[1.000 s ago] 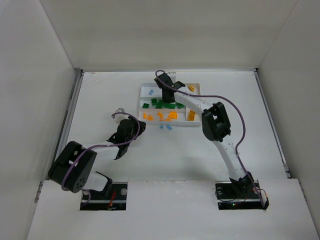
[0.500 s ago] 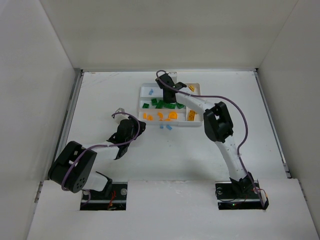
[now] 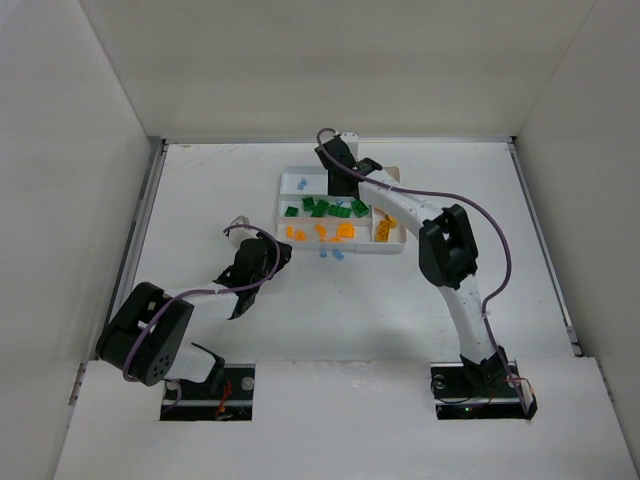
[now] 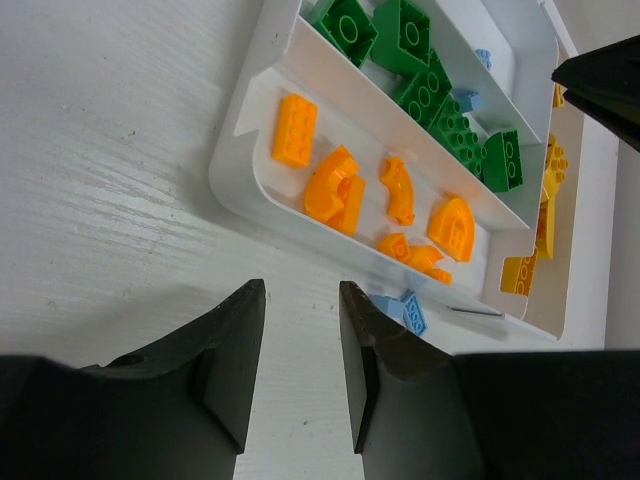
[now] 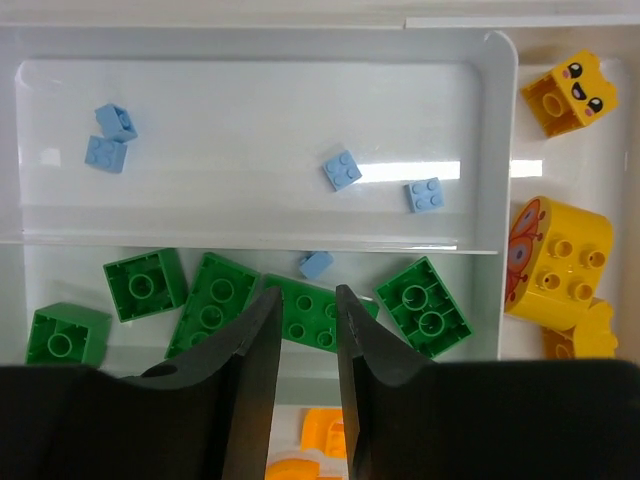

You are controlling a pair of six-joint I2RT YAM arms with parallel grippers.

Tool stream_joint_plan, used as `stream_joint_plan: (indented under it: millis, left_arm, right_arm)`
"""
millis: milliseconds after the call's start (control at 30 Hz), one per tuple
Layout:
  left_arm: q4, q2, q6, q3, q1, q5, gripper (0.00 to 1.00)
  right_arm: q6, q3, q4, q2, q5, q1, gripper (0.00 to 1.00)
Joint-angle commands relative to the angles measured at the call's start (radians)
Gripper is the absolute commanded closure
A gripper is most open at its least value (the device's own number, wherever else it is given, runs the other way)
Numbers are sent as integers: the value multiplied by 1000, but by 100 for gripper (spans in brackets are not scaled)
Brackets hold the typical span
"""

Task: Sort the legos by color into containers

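The right pincer [image 5: 303, 300] has slid slightly toward the tray's [image 5: 250, 205] far side since a second ago, and its elbow has swung rightward. Its jaws stand narrowly parted and hold nothing, above the green legos [image 5: 146, 283] in the middle slot. A stray light blue brick [image 5: 316, 264] lies among those greens, and four light blue legos [image 5: 343, 170] sit in the far slot. Yellow legos [image 5: 560, 260] fill the end slot; from above, the right forearm covers part of it. The left pincer [image 4: 300, 300] has not moved. It is slightly open and empty, over the table [image 4: 120, 200] beside the slot of orange legos [image 4: 335, 190]. Two loose light blue pieces [image 4: 405, 310] lie on the table just outside the tray.
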Motion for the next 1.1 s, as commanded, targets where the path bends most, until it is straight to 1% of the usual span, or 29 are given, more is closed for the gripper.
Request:
stream_joint_plan:
  millis: [0, 167, 400, 500, 600, 800, 1067]
  left_arm:
    - [41, -30, 7, -3, -5, -4, 67]
    - [41, -30, 7, -3, -5, -4, 67]
    - [41, -30, 7, -3, -5, -4, 67]
    - [41, -25, 7, 1, -14, -6, 67]
    - [41, -24, 10, 1, -17, -7, 67]
    - [41, -21, 10, 4, -20, -7, 67]
    - [41, -27, 10, 1, -17, -9, 67]
  right_arm:
    - [-38, 32, 19, 36, -34, -4, 64]
    - [-121, 57, 13, 54, -68, -7, 60]
    - [-428, -20, 48, 28, -86, -4, 58]
    - [-491, -23, 64, 38, -123, -4, 56]
    - [-511, -23, 67, 41, -180, -2, 56]
    - [-514, -10, 93, 65, -232, -8, 57]
    - [-497, 3, 94, 93, -227, -14, 65]
